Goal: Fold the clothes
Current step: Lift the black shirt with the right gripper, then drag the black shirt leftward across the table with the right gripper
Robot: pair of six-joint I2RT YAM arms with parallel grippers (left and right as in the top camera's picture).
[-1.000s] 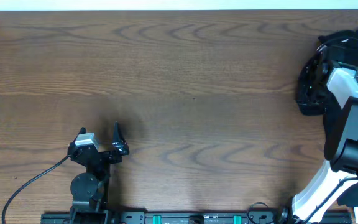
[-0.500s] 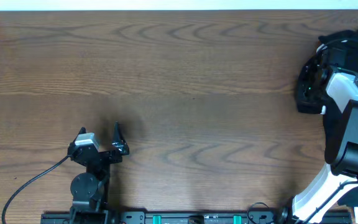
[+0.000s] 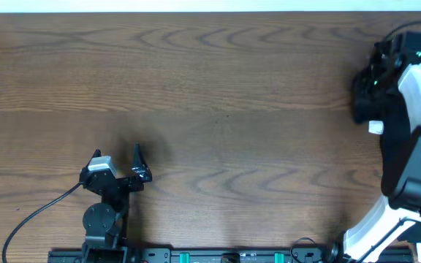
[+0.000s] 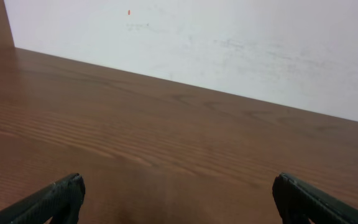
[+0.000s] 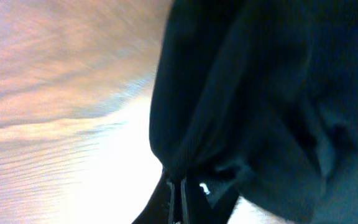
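Right gripper (image 5: 180, 191) clamped on pinch of shirt (image 5: 260, 93), black fabric bunched at table's (image 3: 225, 88) far right edge; left gripper (image 4: 178, 190) fingers wide apart, holding nothing, near front left

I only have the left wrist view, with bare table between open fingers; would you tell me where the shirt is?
Observer: The black shirt is at the table's right edge, beneath the right arm.
Operator: Thank you; is anything holding it?
Observer: Yes, the right gripper is shut on a pinch of its fabric.
Operator: And where am I relative to it?
Observer: The left gripper stands open near the front left, far from the shirt.
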